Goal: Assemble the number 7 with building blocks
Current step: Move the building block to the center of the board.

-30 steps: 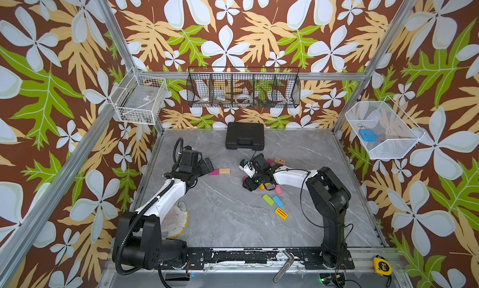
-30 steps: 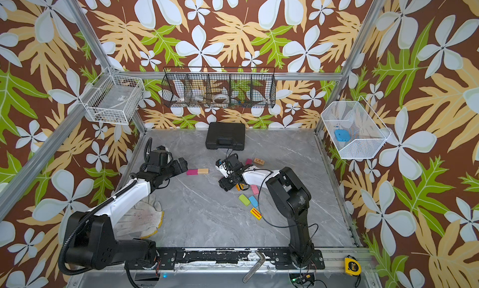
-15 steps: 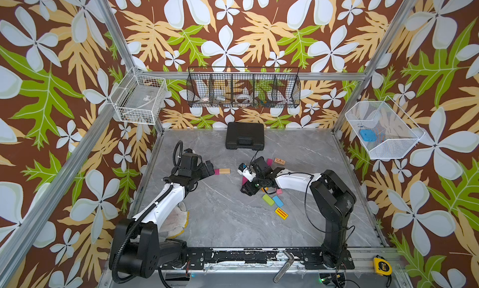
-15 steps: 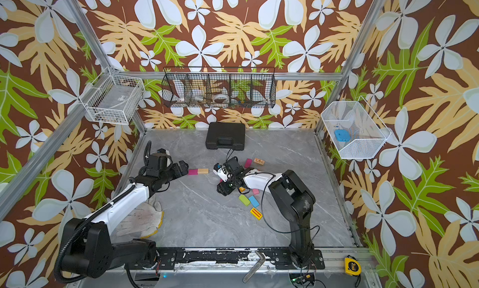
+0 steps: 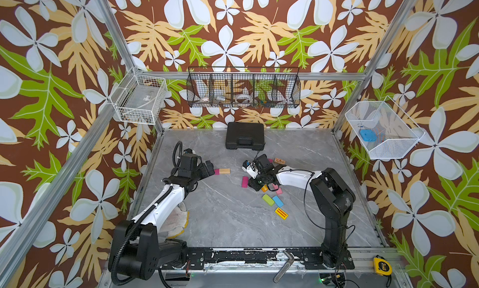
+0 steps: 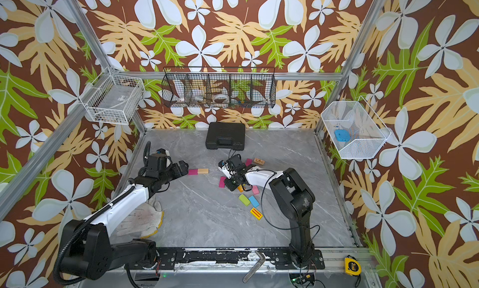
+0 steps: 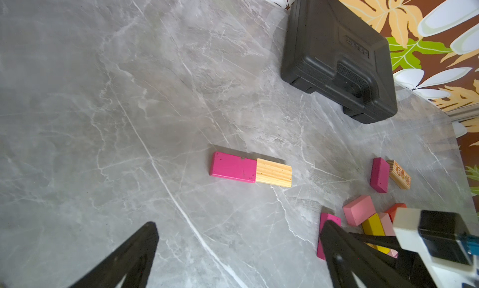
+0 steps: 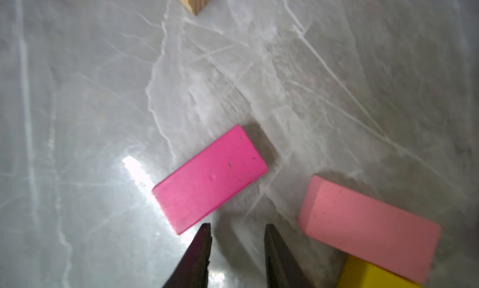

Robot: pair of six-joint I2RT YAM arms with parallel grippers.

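A magenta block (image 5: 218,171) and a plain wood block (image 5: 225,170) lie end to end in a row; the left wrist view shows the same magenta block (image 7: 233,167) and wood block (image 7: 274,173). My left gripper (image 5: 210,167) is wide open just left of the row, and its jaws (image 7: 239,224) hold nothing. A loose magenta block (image 8: 210,179) lies flat just ahead of my right gripper (image 8: 237,228). That gripper's jaws stand narrowly open over bare table. Beside it lie a pink block (image 8: 368,229) and a yellow block (image 8: 368,276). In a top view the right gripper (image 5: 252,185) is right of that loose magenta block (image 5: 244,181).
Green (image 5: 268,199), blue (image 5: 278,201) and yellow red-striped (image 5: 281,213) blocks lie nearer the front. A printed wood block (image 5: 280,161) lies behind the right arm. A black case (image 5: 245,139) sits at the back, and a work glove (image 5: 176,219) lies under the left arm.
My right gripper's jaws have narrowed, and the arm has shifted slightly, so the loose magenta block now shows beside it. The left arm has hardly moved.
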